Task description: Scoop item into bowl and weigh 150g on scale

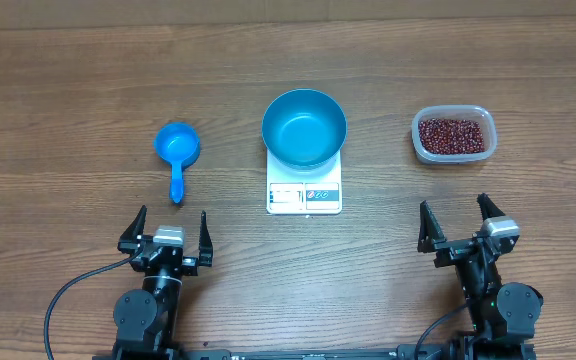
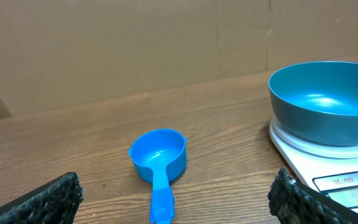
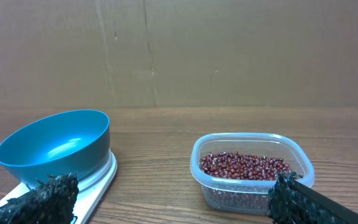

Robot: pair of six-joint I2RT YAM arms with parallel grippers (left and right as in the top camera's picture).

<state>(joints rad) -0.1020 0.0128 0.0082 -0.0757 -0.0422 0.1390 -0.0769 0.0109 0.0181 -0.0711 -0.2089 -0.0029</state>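
Note:
The blue bowl [image 1: 304, 127] stands empty on the white scale [image 1: 304, 195] at the table's middle; both also show in the wrist views, the bowl [image 2: 325, 102] on the scale [image 2: 328, 168], and the bowl [image 3: 55, 146] again from the right. Dark red-brown beans [image 1: 453, 135] fill a clear plastic tub [image 3: 250, 171] at the right. A small blue handled scoop [image 1: 176, 152] lies left of the scale, handle toward me. My left gripper [image 1: 168, 232] is open near the front edge, in line with the scoop [image 2: 159, 163]. My right gripper [image 1: 460, 224] is open, below the tub.
Wooden table [image 1: 68, 80] all round. A cardboard wall [image 2: 135, 43] stands behind the table in both wrist views. Black cables trail from the arm bases at the front edge.

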